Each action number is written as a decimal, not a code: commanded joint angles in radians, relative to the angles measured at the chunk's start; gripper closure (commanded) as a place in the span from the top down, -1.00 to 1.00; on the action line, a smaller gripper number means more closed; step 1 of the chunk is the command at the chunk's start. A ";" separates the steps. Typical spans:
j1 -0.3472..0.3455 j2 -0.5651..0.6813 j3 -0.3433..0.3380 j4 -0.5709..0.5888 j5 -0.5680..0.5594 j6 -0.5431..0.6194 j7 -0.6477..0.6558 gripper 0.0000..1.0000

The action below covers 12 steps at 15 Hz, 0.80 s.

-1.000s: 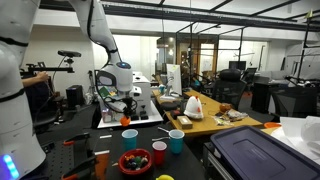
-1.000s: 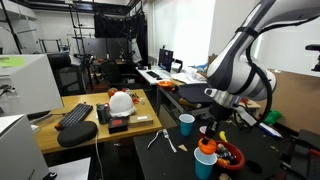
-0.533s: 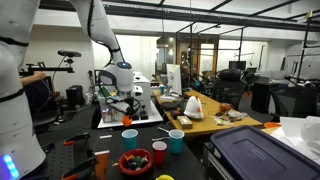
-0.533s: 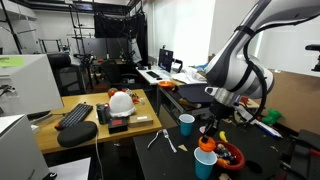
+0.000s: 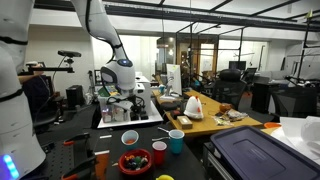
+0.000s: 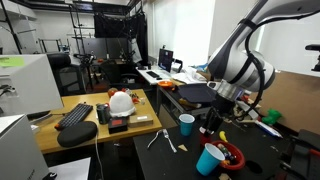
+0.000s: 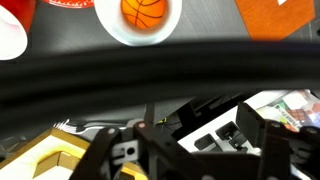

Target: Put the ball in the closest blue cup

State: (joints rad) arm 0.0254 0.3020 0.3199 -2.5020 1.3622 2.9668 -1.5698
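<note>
**Ball Resting Inside the Blue Cup While the Hand Is Being Raised**

Since the frames of a second and half a second ago, the hand (image 5: 123, 107) is being lifted away from the blue cup (image 5: 130, 138). The ball (image 7: 145, 14), shown earlier at the cup's mouth under the fingers, is no longer being shown above the rim in either exterior view. In the wrist view it is being looked at from straight above: it is sitting inside the blue cup, ringed by the pale inner wall and touched by nothing else.

Nothing is being pinched by the hand. The fingers are spread wide open, and the fingertips are being shown in the wrist view.

The hand is being kept directly over the blue cup. This is judged to be deliberate, so that the ball drops straight in and the rim is not caught on the way up.

The bench (image 5: 85, 132) is crowded around the blue cup. A red cup (image 5: 159, 152) is standing just beside it, a second blue cup (image 5: 176, 141) is standing beyond the red cup, and a bowl (image 5: 135, 163) of coloured pieces is lying just in front of it. With neighbours this near, a sideways withdrawal is judged risky, and a straight lift is being favoured.

The task is judged to be done in substance, with only the retreat from the blue cup being left.
</note>
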 commanded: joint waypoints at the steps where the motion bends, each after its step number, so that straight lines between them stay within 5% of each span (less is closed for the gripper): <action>1: -0.015 -0.075 -0.006 -0.046 -0.024 -0.053 0.025 1.00; 12: -0.014 -0.270 -0.245 -0.065 -0.683 -0.211 0.718 1.00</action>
State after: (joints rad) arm 0.0206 0.1215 0.1276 -2.5702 0.7911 2.8183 -0.9930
